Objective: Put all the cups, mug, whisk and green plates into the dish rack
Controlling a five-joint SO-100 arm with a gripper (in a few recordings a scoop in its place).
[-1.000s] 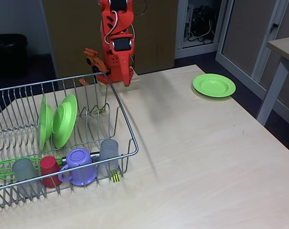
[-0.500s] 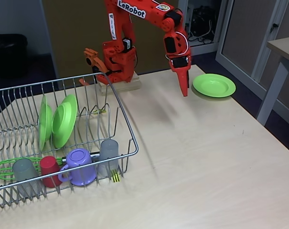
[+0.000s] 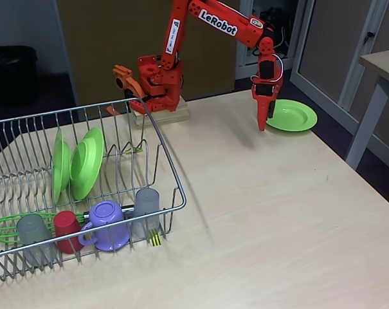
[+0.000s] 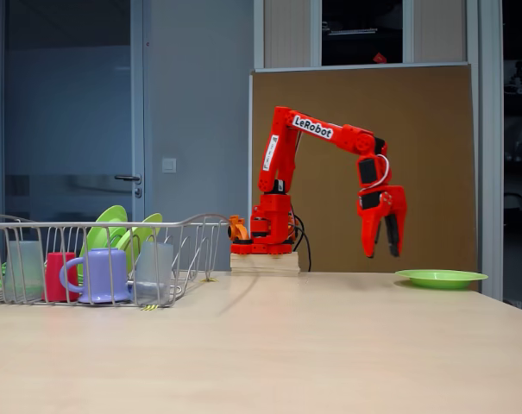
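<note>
two green plates [image 3: 78,162] racked, one plate [image 3: 292,115] on table, four cups [image 3: 146,205]

materials and finishes

the pale wood-look bench [image 3: 258,212] is smooth and matt. the silver wire dish rack [image 3: 165,164] looks like shiny metal. the round lime-green plate [image 3: 292,114] near the arm looks like smooth plastic with a soft sheen, like the lavender handled mug [image 3: 107,224]. two grey tumblers [image 3: 146,205] are translucent plastic. the orange-red arm's gripper [image 4: 381,250] looks like matt plastic.
</note>
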